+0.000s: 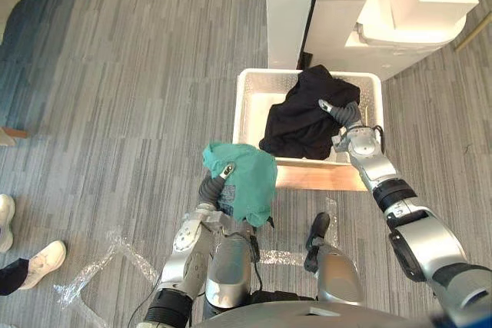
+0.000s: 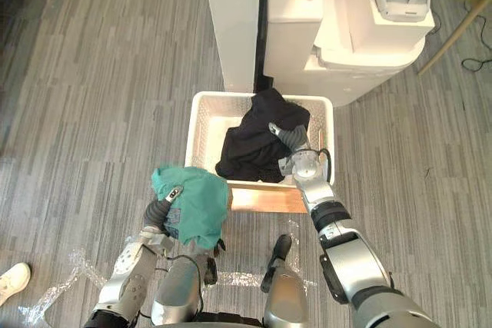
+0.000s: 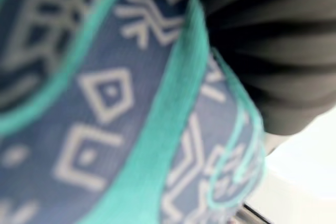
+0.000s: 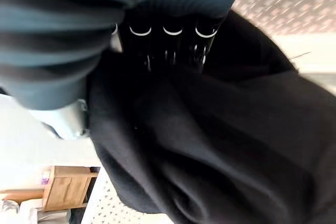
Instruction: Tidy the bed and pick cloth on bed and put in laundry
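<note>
White laundry basket (image 1: 250, 105) on a wooden stand ahead of me. Black cloth (image 1: 300, 128) heaped inside it, with my right hand (image 1: 336, 107) buried in it, grip unreadable. Green cloth (image 1: 250, 178) is draped over my left hand (image 1: 223, 173), just short of the basket. I cannot tell that grip either.

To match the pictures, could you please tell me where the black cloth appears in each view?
Left eye view: black cloth in the white basket, upper centre, by the right hand.
Right eye view: centre, in the same basket.
Right wrist view: bunched close against that hand.
Left wrist view: teal cloth instead.
Shared landmark: the basket's perforated wall.
</note>
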